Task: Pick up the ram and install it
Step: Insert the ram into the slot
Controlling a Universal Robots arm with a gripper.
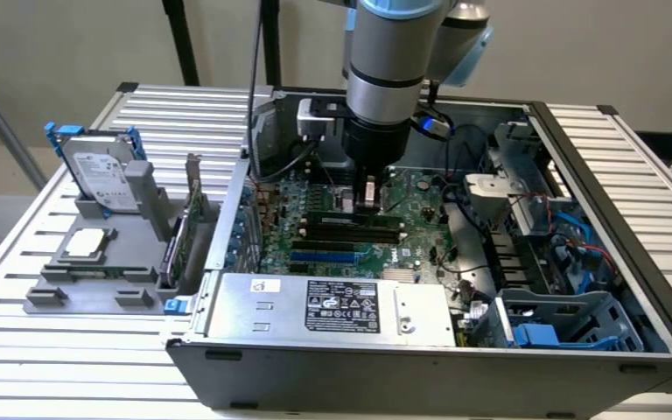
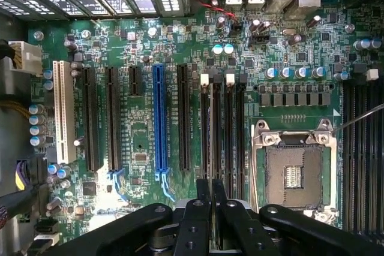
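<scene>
- The arm is down inside the open computer case (image 1: 616,350), with the gripper (image 1: 367,199) low over the motherboard (image 1: 312,241) near its middle.
- From the wrist view, the gripper (image 2: 211,199) has its black fingers (image 2: 195,220) drawn close together, pinching a thin dark edge between them.
- That thin edge is the ram (image 2: 211,187), held edge-on, so only its narrow upper side is visible.
- The ram hangs right over the memory slots (image 2: 223,124), the black ones with white latches at their far ends; whether it is already touching a slot, I cannot tell.
- Beside those slots sits the open processor socket (image 2: 294,169) in its silver frame, and a blue expansion slot (image 2: 159,118) runs parallel on the other side.
- In the exterior view, a grey fixture (image 1: 91,280) stands on the slatted table (image 1: 67,350) at the exterior view's left, outside the case.
- On that fixture: a hard drive (image 1: 101,175) stands upright, a square silver processor chip (image 1: 88,245) lies flat, and a green expansion card (image 1: 182,232) stands on edge.
</scene>
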